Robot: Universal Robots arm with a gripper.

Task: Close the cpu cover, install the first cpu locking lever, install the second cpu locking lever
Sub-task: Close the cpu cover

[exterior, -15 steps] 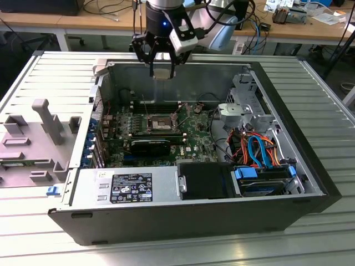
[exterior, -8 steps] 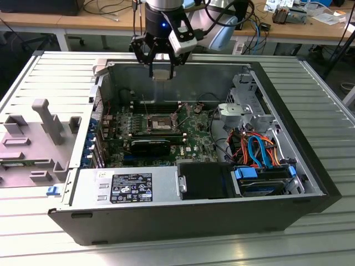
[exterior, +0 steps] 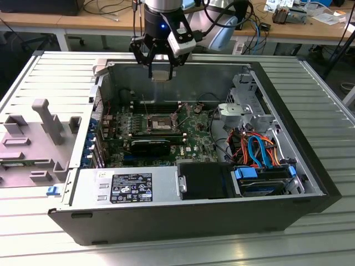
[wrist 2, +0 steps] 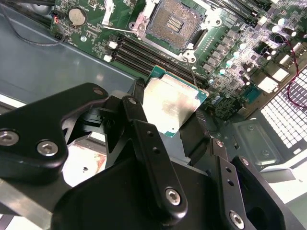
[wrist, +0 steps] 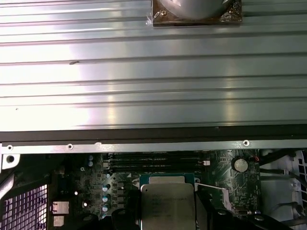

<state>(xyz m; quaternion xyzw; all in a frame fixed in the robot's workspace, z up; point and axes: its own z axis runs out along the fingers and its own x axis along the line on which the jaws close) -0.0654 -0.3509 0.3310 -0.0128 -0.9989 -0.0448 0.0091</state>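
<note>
Bright, even room light falls from overhead in the exterior view. The walls of the computer case [exterior: 183,221] shade the green board [exterior: 194,138], so it sits dimmer than the ribbed table [exterior: 66,72] around it, which shines pale. In the first wrist view the table beyond the board carries broad white glare bands, nearly washed out. In the second wrist view the chip [wrist 2: 175,96] above the board glints softly, and the black gripper [wrist 2: 168,110] holding it, nearest the lens, is dark and slightly blurred.

Electronics lab: opened desktop computer case [exterior: 183,221] on ribbed aluminium table [exterior: 55,72]; cable-strewn wooden workbenches [exterior: 66,22] beyond its far edge.
</note>
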